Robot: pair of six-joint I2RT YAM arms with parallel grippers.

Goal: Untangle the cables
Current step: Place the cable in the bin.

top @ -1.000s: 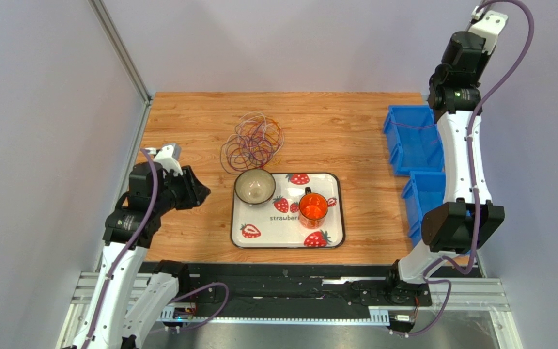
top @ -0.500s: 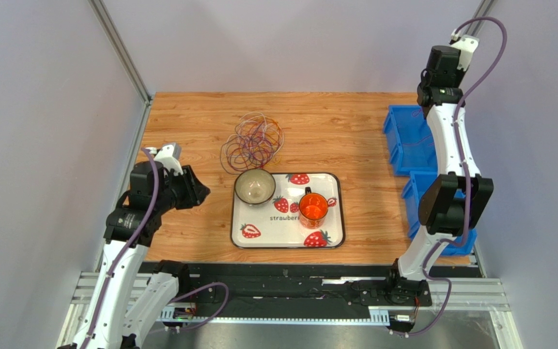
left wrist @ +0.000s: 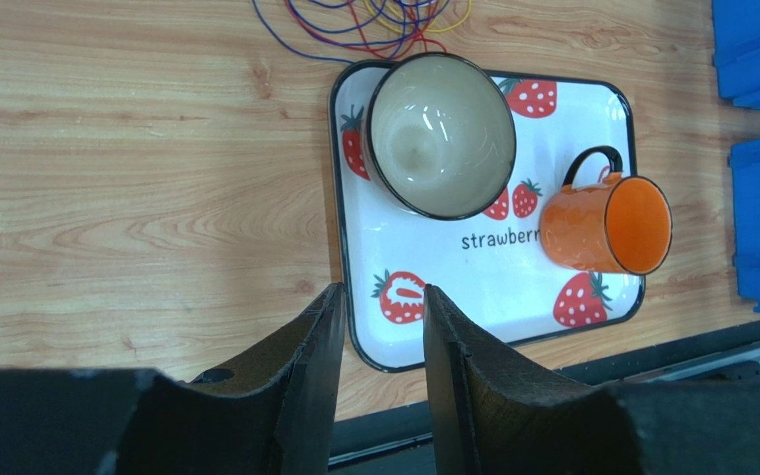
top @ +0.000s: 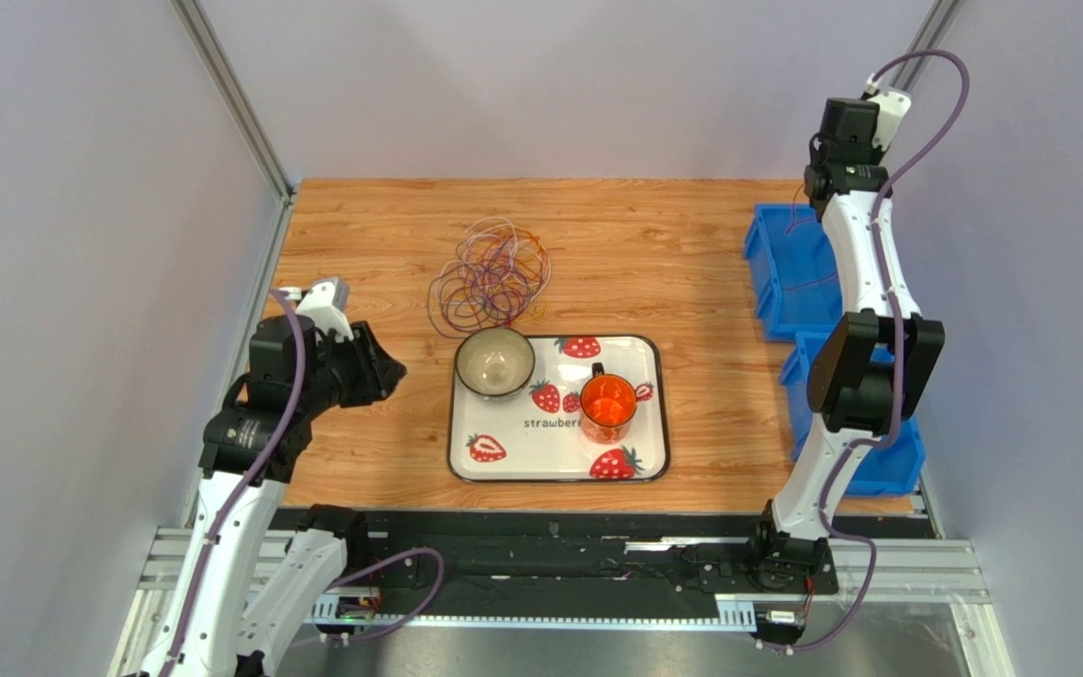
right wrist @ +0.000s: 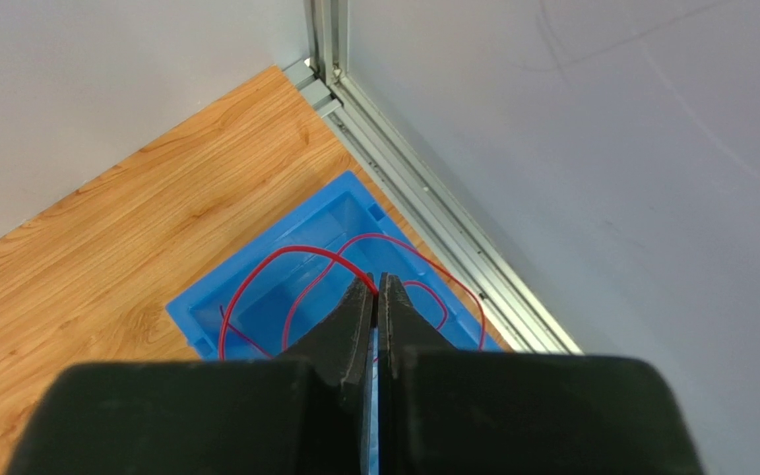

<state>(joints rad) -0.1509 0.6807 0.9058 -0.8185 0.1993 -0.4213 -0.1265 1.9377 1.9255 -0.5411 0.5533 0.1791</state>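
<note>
The cables (top: pixel 491 275) lie as a tangle of purple, orange and yellow loops on the wooden table, just behind the bowl; their near edge shows in the left wrist view (left wrist: pixel 374 15). One red cable (right wrist: pixel 300 255) hangs in loops over the far blue bin (right wrist: pixel 255 307), pinched at its top between the tips of my right gripper (right wrist: pixel 375 281), which is shut on it high above the bin. My left gripper (left wrist: pixel 382 289) hovers open and empty left of the tray (left wrist: pixel 354 327), well short of the tangle.
A strawberry-print tray (top: pixel 646 466) holds a beige bowl (top: pixel 494 361) and an orange mug (top: pixel 608 402). Two blue bins (top: pixel 773 233) (top: pixel 802 374) stand along the right edge. Grey walls and a metal corner post close in the back.
The right arm has swung its wrist left and lower, over the far blue bin, with the red cable still pinched. The left arm and the tangle have not moved.
</note>
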